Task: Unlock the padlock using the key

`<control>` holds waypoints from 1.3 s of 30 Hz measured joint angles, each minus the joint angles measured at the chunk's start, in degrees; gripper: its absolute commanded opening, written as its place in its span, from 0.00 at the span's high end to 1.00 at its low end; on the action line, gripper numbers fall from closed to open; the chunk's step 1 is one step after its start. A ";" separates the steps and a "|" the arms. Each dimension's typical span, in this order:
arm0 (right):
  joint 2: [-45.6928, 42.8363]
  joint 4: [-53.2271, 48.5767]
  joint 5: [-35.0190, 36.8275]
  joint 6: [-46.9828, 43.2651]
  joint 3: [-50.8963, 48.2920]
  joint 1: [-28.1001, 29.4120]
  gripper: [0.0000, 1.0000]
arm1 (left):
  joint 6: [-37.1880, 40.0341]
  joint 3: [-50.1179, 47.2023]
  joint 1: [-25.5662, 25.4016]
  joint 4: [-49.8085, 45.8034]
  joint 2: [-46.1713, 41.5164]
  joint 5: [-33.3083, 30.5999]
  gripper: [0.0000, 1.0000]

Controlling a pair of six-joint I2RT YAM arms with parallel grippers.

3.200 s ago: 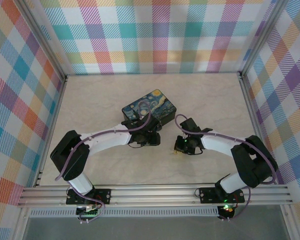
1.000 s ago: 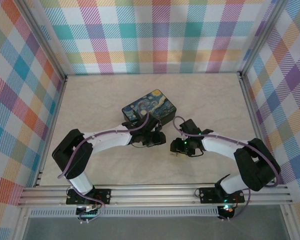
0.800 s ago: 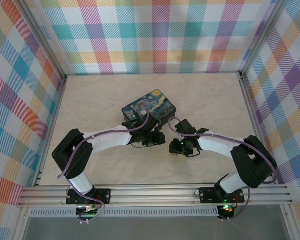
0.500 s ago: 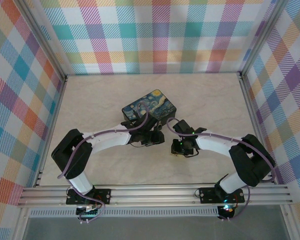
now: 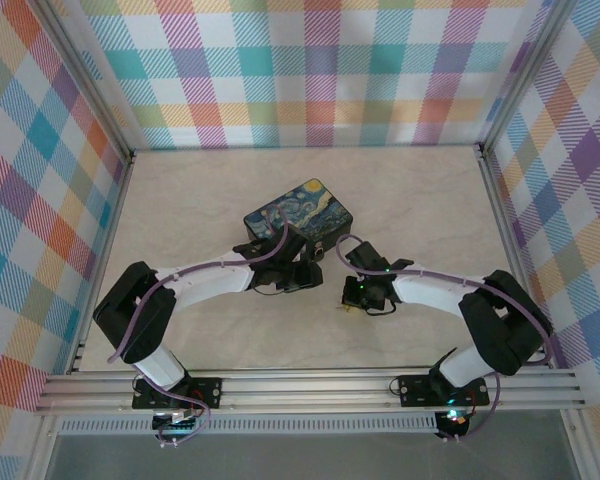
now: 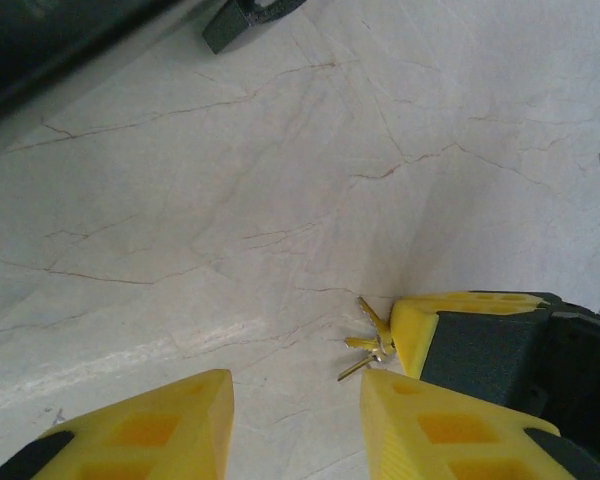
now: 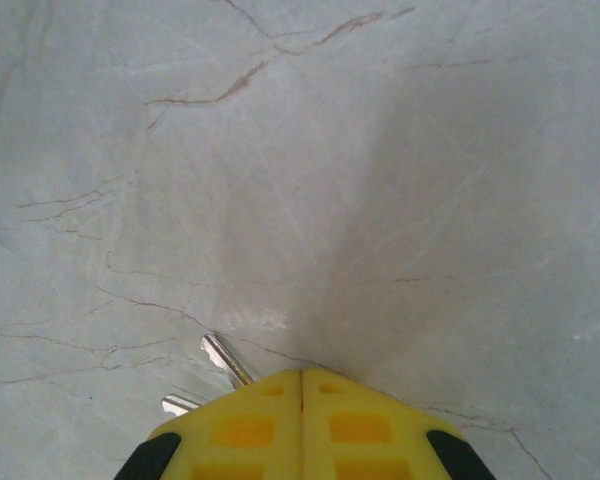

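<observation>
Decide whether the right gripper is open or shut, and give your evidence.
Shut: fingers of the right gripper meet, no gap. Whether they pinch the key: cannot tell.

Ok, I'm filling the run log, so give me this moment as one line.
right fingers: shut, key poking out beside tips | left fingers: open, empty | padlock: on table, untouched

Your counter point(image 5: 430, 200) is creamy white with thin brown crack lines. The walls point(image 5: 320, 70) have checks of pink, blue, yellow, green and purple. The box point(image 5: 298, 213) has a swirly blue and yellow lid. Your left pincer point(image 6: 295, 385) and right pincer point(image 7: 302, 378) are bright yellow and black. The key point(image 6: 368, 343) looks pale gold.
</observation>
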 measured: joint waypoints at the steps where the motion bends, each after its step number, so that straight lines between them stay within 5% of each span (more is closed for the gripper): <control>1: -0.20 0.28 0.04 0.39 -0.26 0.02 0.93 | -0.07 -0.42 0.00 0.24 0.00 0.44 0.62; 20: -2.91 -2.43 -0.09 -1.03 -0.33 1.22 0.62 | -0.13 -1.05 0.00 1.27 0.00 0.85 0.62; 30: 1.22 -6.73 3.04 -3.15 3.23 4.37 0.64 | -0.07 -1.05 0.00 1.05 0.00 -0.02 0.62; 39: 4.17 -9.77 5.31 -1.88 5.57 4.96 0.77 | 0.28 -1.01 0.00 -1.62 -0.72 -1.29 0.62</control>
